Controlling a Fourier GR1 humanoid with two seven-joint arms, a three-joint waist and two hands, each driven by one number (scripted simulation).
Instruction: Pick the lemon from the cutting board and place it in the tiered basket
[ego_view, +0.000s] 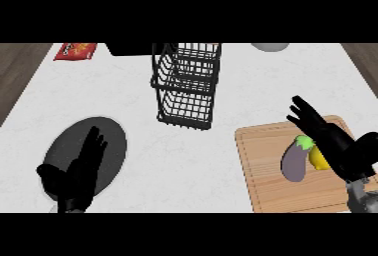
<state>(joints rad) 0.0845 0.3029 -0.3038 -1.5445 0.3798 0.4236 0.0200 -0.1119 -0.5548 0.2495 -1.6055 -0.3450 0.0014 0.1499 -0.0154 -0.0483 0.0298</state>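
The yellow lemon (319, 158) lies on the wooden cutting board (269, 175) at the right, partly hidden by my right hand (336, 142). That hand hovers over the board's right side with its fingers straight, pointing up and left, just beside the lemon and not curled round it. A purple eggplant (296, 159) with a green stem lies to the left of the lemon. The black wire tiered basket (187, 85) stands at the top centre of the counter. My left hand (76, 170) rests open at the lower left, fingers up.
A dark grey round plate (111, 132) lies under the left hand. A red snack bag (76, 50) sits at the far left corner. A grey bowl (270, 46) shows at the top edge. A dark box (129, 48) stands behind the basket.
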